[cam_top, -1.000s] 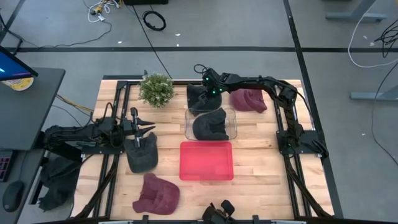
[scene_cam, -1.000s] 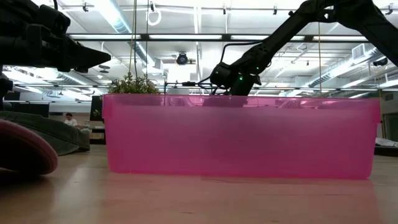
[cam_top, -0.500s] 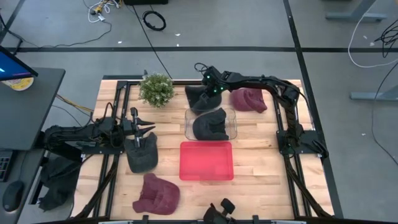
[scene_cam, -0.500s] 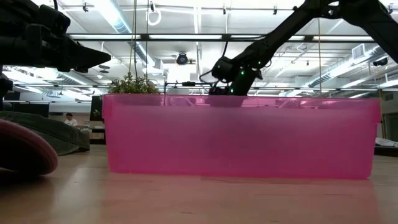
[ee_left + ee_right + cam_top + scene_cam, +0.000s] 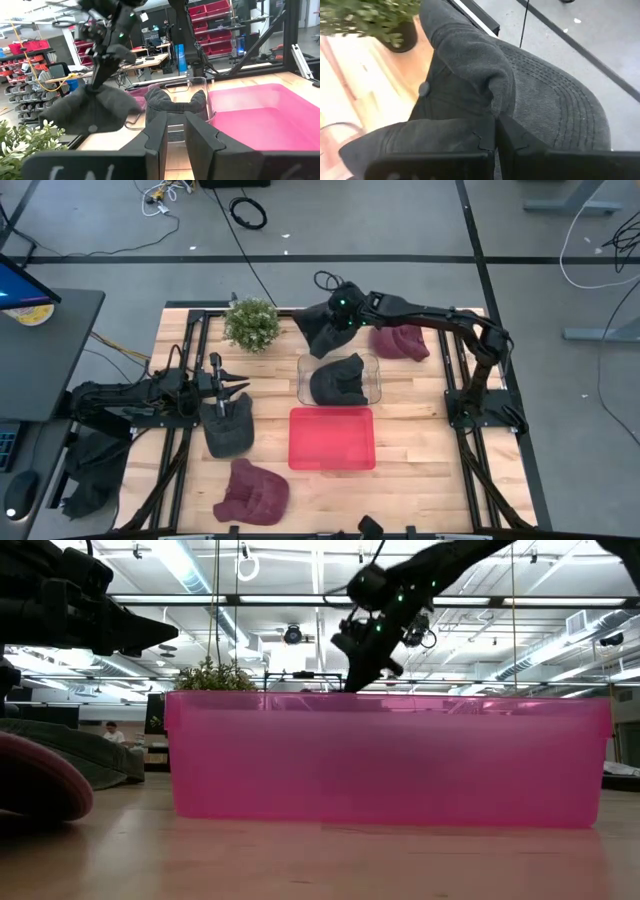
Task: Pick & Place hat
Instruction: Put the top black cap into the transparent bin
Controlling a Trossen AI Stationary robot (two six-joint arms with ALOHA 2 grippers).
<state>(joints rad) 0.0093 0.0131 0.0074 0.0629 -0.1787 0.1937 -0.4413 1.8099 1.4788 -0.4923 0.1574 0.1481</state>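
Observation:
My right gripper (image 5: pixel 338 312) is over the table's far edge, shut on a dark grey cap (image 5: pixel 320 330) that hangs below it (image 5: pixel 90 107). A second dark cap (image 5: pixel 338 380) lies inside the clear bin (image 5: pixel 375 380). The pink bin (image 5: pixel 332 438) stands nearer. Two maroon caps lie flat on the table, one at far right (image 5: pixel 400 340) and one near left (image 5: pixel 250 492). My left gripper (image 5: pixel 228 388) is open and waits in the air at the left, over a third dark cap (image 5: pixel 228 428) on the table. My right gripper pinches a bunched fold of the cap's crown (image 5: pixel 487 107) between its two fingers, coming from above. The stitched brim (image 5: pixel 560 115) and the top button (image 5: pixel 424 89) show beside the fingers. The cap hangs slack below the fingers, lifted clear of the table (image 5: pixel 90 107).
A potted plant (image 5: pixel 250 323) stands at the far left, close to the hanging cap. Black frame rails run along the table's left and right sides (image 5: pixel 462 395). Bare wood shows between the pink bin and the right rail.
My right gripper has shut on the dark grey cap and risen. The cap has come up off the table at the far edge and now hangs clear below the fingers.

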